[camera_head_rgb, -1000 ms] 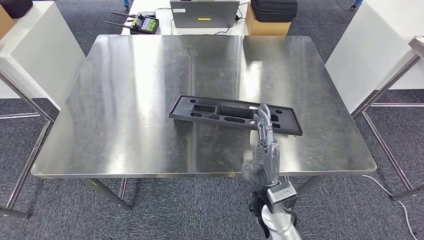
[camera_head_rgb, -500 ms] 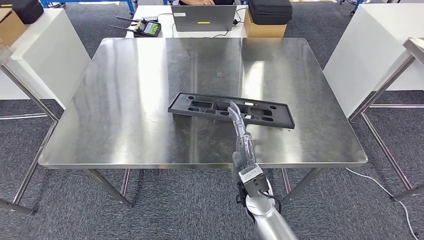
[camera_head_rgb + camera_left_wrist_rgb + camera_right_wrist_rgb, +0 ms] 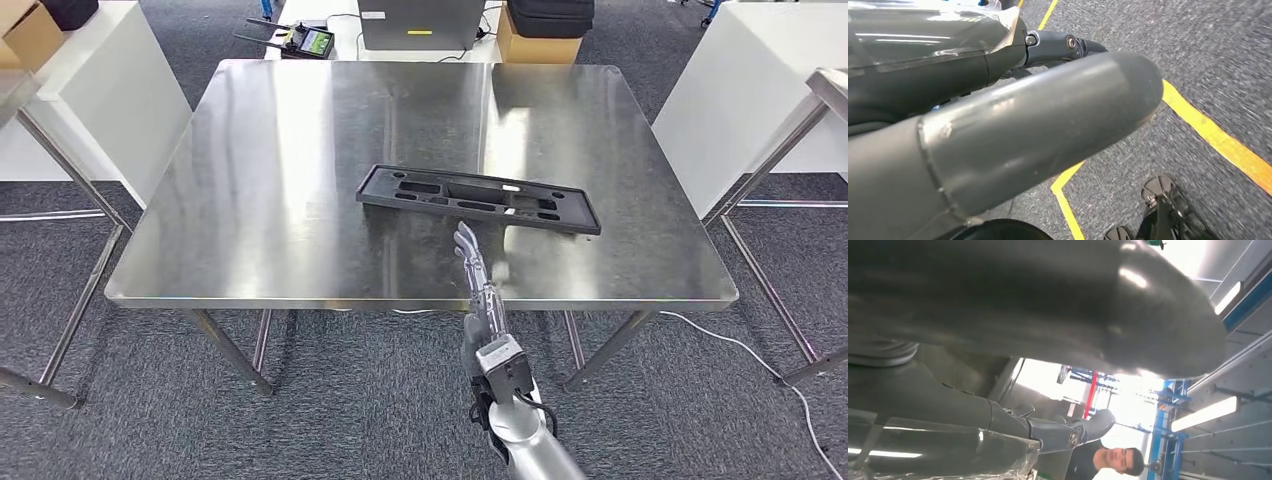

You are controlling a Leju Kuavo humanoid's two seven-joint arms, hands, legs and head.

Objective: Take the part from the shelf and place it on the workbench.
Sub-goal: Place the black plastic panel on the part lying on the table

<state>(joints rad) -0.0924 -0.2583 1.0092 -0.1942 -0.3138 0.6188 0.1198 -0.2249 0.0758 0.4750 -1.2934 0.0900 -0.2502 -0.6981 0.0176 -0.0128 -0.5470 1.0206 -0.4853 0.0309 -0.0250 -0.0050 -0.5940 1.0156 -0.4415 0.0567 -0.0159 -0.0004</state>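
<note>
The part [image 3: 480, 198], a long black plastic frame with several cut-outs, lies flat near the middle of the steel workbench [image 3: 280, 200]. My right hand [image 3: 478, 280] is raised over the bench's front edge with its fingers stretched out, holding nothing, a short way in front of the part and apart from it. In the right wrist view the right hand [image 3: 1023, 300] is a dark blur with a straight finger below it. My left hand [image 3: 1023, 125] hangs over grey carpet with yellow lines, thumb and fingers extended, nothing in it.
Behind the bench a table carries a laptop [image 3: 420, 22], a remote controller [image 3: 305, 42] and a cardboard box [image 3: 540, 48] with a black case. White tables stand at the left [image 3: 90, 100] and right [image 3: 740, 90]. A person [image 3: 1108, 460] appears in the right wrist view.
The view has shifted as the camera moved. My right hand, which overlapped the part a second ago, has drawn back to the bench's front edge; the part stays on the bench.
</note>
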